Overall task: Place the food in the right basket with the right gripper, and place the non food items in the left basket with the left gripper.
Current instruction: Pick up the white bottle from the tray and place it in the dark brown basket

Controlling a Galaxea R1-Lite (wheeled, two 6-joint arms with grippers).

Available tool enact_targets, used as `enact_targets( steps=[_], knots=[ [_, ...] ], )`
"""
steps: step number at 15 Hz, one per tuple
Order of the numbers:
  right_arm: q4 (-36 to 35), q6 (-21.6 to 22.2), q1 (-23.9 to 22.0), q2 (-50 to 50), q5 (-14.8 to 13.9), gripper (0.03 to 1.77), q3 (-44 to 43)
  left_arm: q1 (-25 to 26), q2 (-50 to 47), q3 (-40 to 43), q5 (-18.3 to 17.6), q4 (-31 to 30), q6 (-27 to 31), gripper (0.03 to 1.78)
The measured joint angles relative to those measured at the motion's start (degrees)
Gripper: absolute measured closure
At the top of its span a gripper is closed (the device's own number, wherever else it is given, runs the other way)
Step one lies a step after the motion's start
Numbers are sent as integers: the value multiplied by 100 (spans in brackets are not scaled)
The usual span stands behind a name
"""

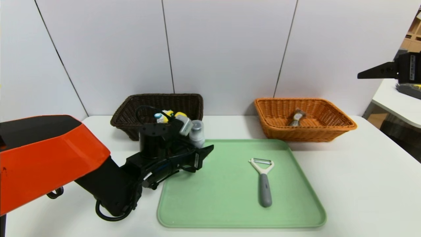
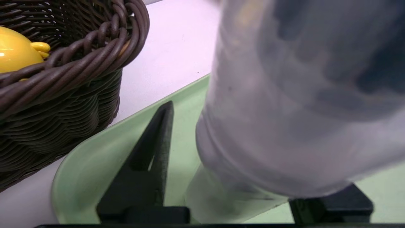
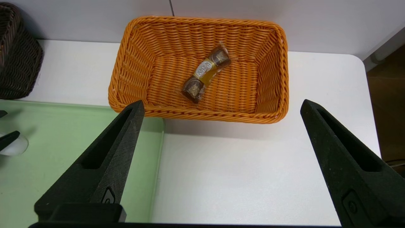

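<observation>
While the left gripper (image 1: 205, 152) closes round the small clear grey-capped bottle (image 1: 197, 133) at the green tray's (image 1: 230, 197) far-left corner beside the dark brown wicker basket (image 1: 131, 113), the white grey-handled peeler (image 1: 263, 179) lies well apart; the right gripper (image 3: 221, 126) hangs wide open, high and to the right of the orange wicker basket (image 3: 275, 79).

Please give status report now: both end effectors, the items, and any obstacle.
Left end effector around clear bottle on green tray. Right end effector open, raised. Snack in orange basket. Peeler remains; nothing blocking.
</observation>
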Motion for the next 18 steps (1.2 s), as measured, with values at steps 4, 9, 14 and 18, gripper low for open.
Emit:
enact_targets(
  steps=[4, 9, 14, 18],
  knots=[
    [0, -2, 0, 6, 0, 10, 6, 0, -155, 27, 1, 44, -11, 119],
    [0, -2, 15, 11, 1, 10, 52, -30, -610, 212, 83, 269, -163, 119],
    [-7, 15, 15, 2, 0, 10, 116, -138, -1905, 105, 188, 1397, -166, 119],
    [-28, 17, 12, -11, 6, 10, 163, 507, -2719, -1480, 260, 3452, -138, 119]
  ],
)
